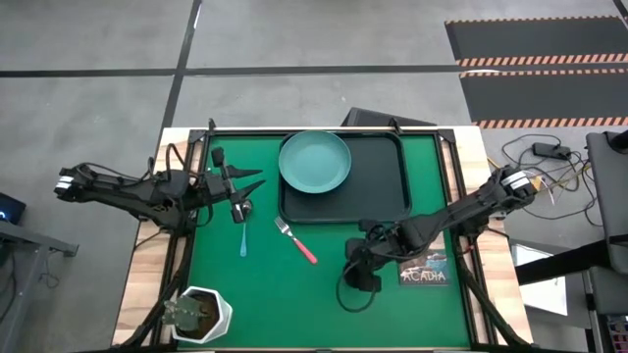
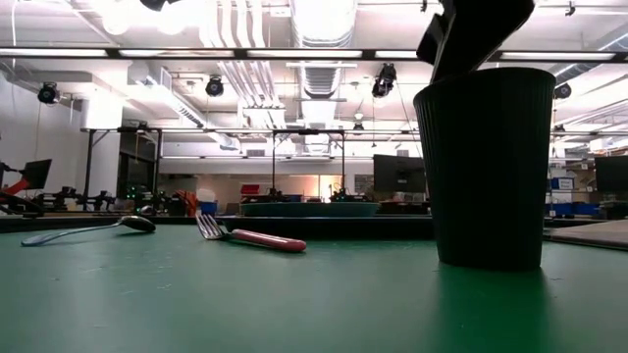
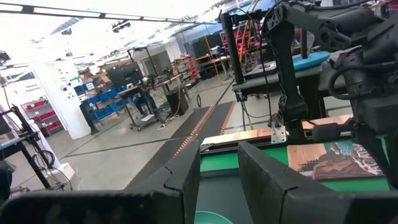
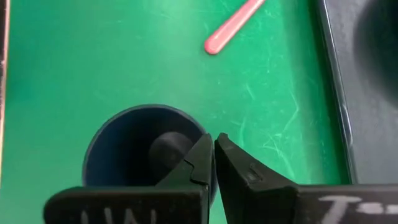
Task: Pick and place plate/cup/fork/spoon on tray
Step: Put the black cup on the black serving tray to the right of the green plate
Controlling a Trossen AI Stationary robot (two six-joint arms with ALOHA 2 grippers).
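The teal plate (image 1: 314, 162) lies on the left part of the black tray (image 1: 378, 176) at the table's far side. The pink-handled fork (image 1: 296, 241) and the blue-handled spoon (image 1: 242, 235) lie flat on the green mat, and both show in the low view, the fork (image 2: 250, 237) and the spoon (image 2: 88, 230). The black cup (image 2: 486, 167) stands upright on the mat near the table's middle right. My right gripper (image 4: 213, 152) is shut and empty just above it. My left gripper (image 3: 219, 168) is open and empty, above the spoon's bowl end. My right gripper does not yet hold the cup's wall at the rim (image 4: 198, 127), its fingers shut together with no wall between them. The fingers come from above, pointing down. The cup stands upright with its base on the mat (image 2: 486, 265).
The ACADIA book (image 1: 424, 270) lies just right of the cup. A white pot with a plant (image 1: 201, 314) stands at the near left corner. The right part of the tray is bare. Open mat lies between the fork and the near edge.
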